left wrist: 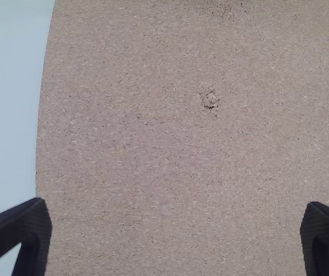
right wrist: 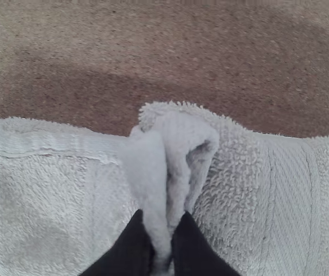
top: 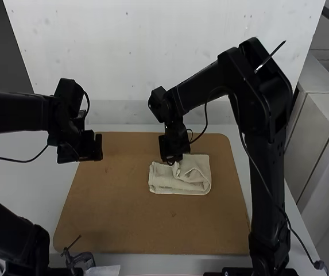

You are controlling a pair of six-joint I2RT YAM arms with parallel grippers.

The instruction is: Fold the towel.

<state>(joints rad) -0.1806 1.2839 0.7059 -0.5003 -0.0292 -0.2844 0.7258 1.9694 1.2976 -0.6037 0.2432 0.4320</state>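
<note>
The pale towel (top: 181,179) lies folded into a rough rectangle on the brown board, with a raised, bunched fold at its far edge. My right gripper (top: 173,160) is over that far edge. In the right wrist view the right gripper (right wrist: 163,253) is shut on a pinched-up ridge of the towel (right wrist: 43,201), with flat layers on both sides. My left gripper (top: 100,148) hangs above the board's far left part, away from the towel. In the left wrist view the left gripper (left wrist: 175,221) stands open, its two fingers wide apart over bare board.
The brown board (top: 124,224) lies on a white table (top: 23,172), with a white wall behind it. A small dark clamp-like item (top: 82,260) and a piece of paper are by the board's near left edge. The right arm arches over the board's right side.
</note>
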